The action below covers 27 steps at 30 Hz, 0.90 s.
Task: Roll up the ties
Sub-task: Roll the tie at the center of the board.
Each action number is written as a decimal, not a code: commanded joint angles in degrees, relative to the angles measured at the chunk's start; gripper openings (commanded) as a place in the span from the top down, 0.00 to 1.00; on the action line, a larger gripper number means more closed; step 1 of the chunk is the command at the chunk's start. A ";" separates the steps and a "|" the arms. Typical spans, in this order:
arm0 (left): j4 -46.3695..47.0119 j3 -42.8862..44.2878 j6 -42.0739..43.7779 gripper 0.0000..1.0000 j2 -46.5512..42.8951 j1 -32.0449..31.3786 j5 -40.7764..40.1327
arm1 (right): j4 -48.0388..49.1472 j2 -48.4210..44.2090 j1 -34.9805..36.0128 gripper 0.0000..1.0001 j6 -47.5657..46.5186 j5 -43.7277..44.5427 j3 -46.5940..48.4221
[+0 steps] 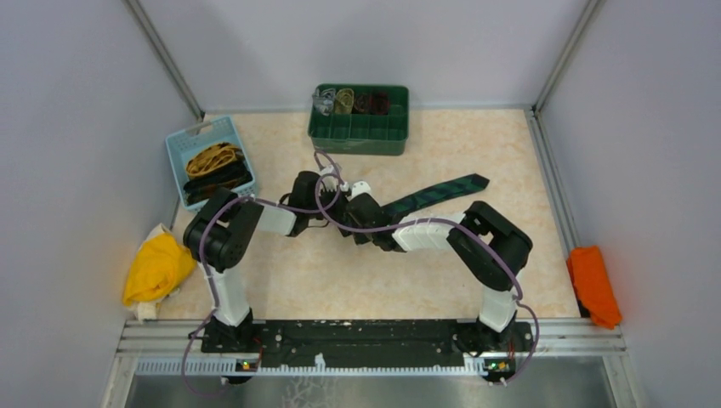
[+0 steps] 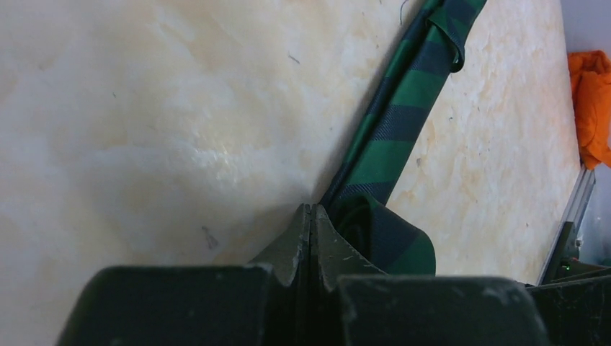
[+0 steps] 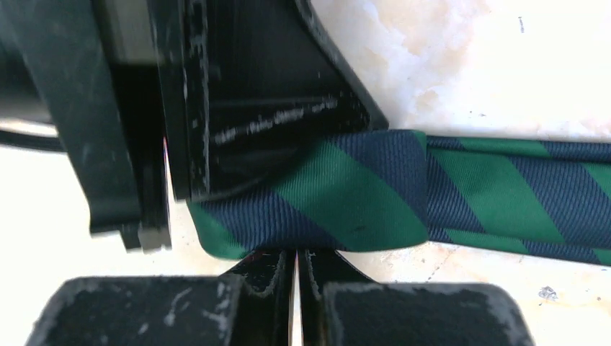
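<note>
Green-and-navy striped tie [image 1: 434,197] is laid on the table [image 1: 340,280], slanting from the centre toward the far right. Its near end is doubled over into a first fold. Both hands are found close together at that fold.

Left hand [image 2: 311,216]: fingers pressed together, with the fold lying just against the outer side of one finger. No cloth is seen between them.

Right hand [image 3: 297,259]: fingers pressed together, tips touching the fold's lower edge. Whether cloth is nipped cannot be told.

Risks, as judged:
- The fold may be sprung open if either hand is lifted, since the slick-looking weave is held by little.
- The roll may be skewed, as the tail is laid at a slant to the hands.
- Fingers may be knocked together, the hands being crowded.
- The tail may be dragged across the table rather than wound.
</note>
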 commanded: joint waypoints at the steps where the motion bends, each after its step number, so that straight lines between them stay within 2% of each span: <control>1: -9.41 -5.51 0.05 1.00 -1.49 -3.75 -4.41 | -3.33 1.45 -0.11 1.00 -1.51 -3.57 0.83; 8: -11.93 -9.59 -0.57 1.00 -4.25 -5.66 -10.95 | -8.23 -4.79 -0.11 0.99 0.03 -2.42 -3.46; 13: -16.20 -5.88 1.01 1.00 -2.39 -5.51 -14.67 | -17.28 -11.86 -0.10 0.87 2.94 2.47 -6.44; 17: -17.33 -2.70 1.44 1.00 -0.67 -5.55 -14.98 | -23.95 -15.90 -0.57 0.85 7.16 10.04 -9.11; 22: -18.83 1.17 1.79 1.00 0.84 -5.55 -14.28 | -25.54 -16.16 -8.69 0.92 11.09 9.15 -11.69; 27: -20.46 5.36 3.41 1.00 2.06 -5.50 -15.44 | -23.79 -13.01 -17.97 0.99 9.48 5.87 -9.51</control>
